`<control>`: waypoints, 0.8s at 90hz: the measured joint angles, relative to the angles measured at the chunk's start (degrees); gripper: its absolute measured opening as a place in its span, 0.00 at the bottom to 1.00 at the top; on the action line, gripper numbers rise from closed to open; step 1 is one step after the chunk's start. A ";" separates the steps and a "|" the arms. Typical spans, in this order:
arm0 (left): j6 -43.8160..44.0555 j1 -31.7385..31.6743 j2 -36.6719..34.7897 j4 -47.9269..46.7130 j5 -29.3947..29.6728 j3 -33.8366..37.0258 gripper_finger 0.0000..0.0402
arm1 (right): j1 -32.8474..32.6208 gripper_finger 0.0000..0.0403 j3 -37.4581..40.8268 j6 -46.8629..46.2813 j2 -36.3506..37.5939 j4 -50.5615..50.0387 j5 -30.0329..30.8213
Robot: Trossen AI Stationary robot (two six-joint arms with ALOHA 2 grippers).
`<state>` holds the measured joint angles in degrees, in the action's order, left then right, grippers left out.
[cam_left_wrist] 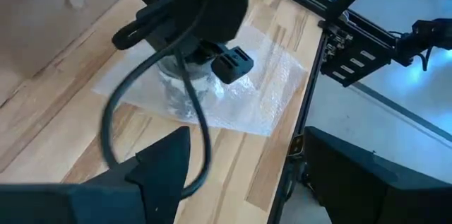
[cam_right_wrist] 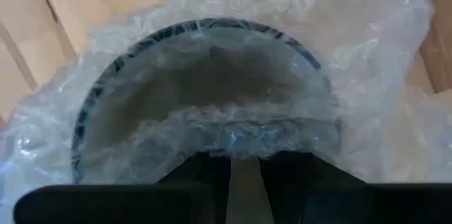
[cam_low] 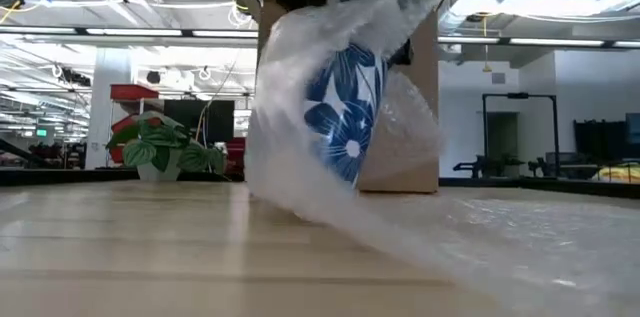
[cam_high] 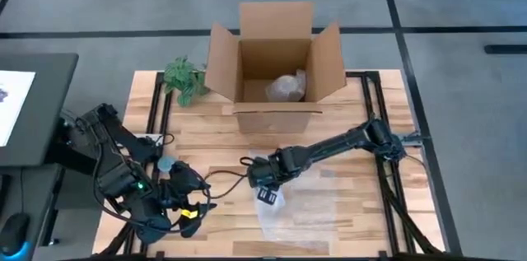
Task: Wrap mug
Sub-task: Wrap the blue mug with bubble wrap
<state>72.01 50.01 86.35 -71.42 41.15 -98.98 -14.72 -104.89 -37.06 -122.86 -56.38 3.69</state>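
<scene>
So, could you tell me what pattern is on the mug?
Blue flowers on white, clearest in the low view: mug.

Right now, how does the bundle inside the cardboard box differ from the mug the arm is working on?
The bundle in the box lies fully wrapped inside the cardboard box, with no arm on it; the mug sits out on the table, its blue flower pattern showing through the wrap. The right gripper is at the mug, where the bubble wrap trails loose across the table. Both are covered in clear bubble wrap.
</scene>
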 joint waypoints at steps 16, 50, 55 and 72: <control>-0.20 -0.03 0.00 -0.01 0.02 0.00 0.63 | 0.46 0.16 -4.89 1.07 -0.20 -1.73 -2.29; -0.22 -0.03 0.00 -0.02 0.16 0.00 0.63 | 1.06 0.16 -15.92 2.60 -0.09 -8.27 -7.60; -0.22 -0.03 0.00 -0.02 0.19 0.00 0.63 | 1.02 0.16 -17.24 2.60 -0.09 -9.45 -8.57; -0.20 -0.02 0.00 -0.02 0.04 0.00 0.63 | -0.32 0.16 -19.03 2.57 -0.08 -13.52 -13.97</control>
<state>71.81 49.99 86.35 -71.44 41.18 -98.98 -15.04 -123.92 -34.49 -122.94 -69.90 -10.28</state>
